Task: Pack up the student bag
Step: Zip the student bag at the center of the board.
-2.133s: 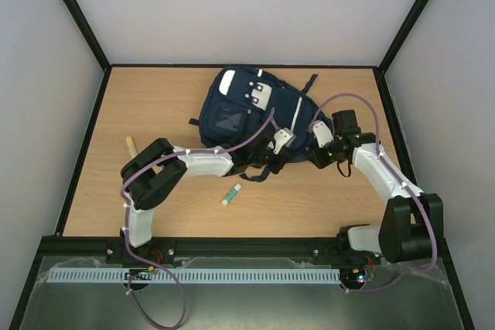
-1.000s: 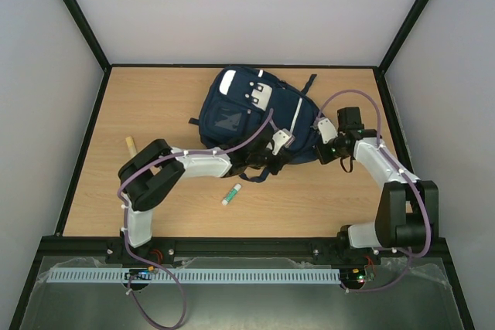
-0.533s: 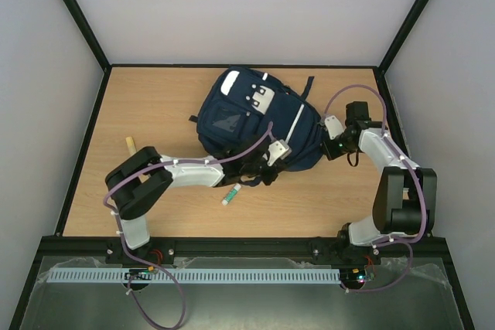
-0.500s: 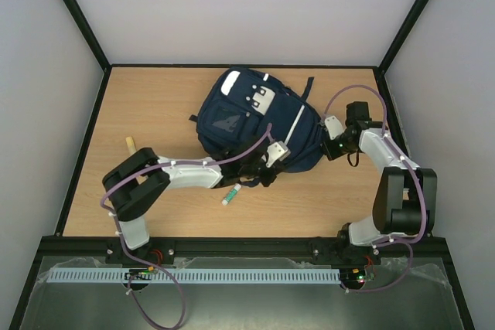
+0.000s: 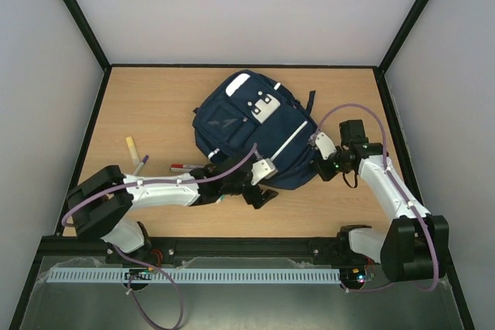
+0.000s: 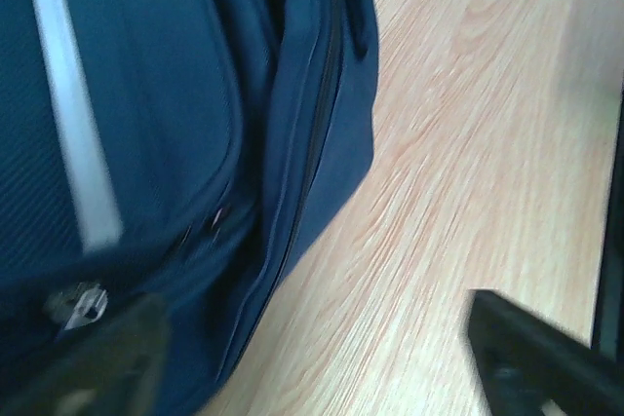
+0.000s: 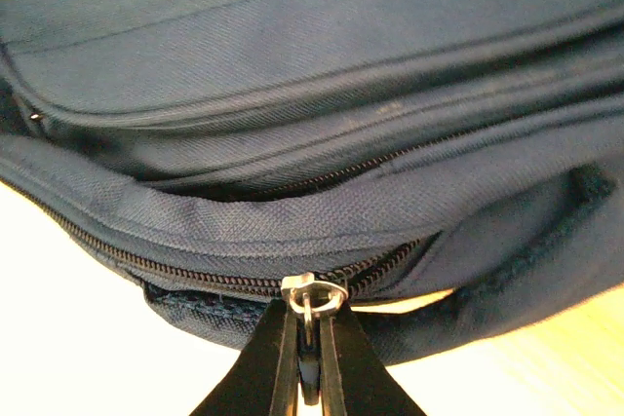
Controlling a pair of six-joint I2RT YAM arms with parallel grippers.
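The bag (image 5: 247, 125) lies flat on the table (image 5: 155, 106). My right hand (image 7: 310, 323) is pinched tight on the zip pull (image 7: 312, 290) at the bag's right side. My left hand (image 6: 307, 338) is spread wide at the bag's near edge, gripping nothing. The worry: if I drag that zip, nothing pins the bag, so it may slide along instead of opening, or the little pull may slip out. Only the right wrist view shows the pinch; only the overhead view shows a pen (image 5: 182, 166) lying just left of the bag.
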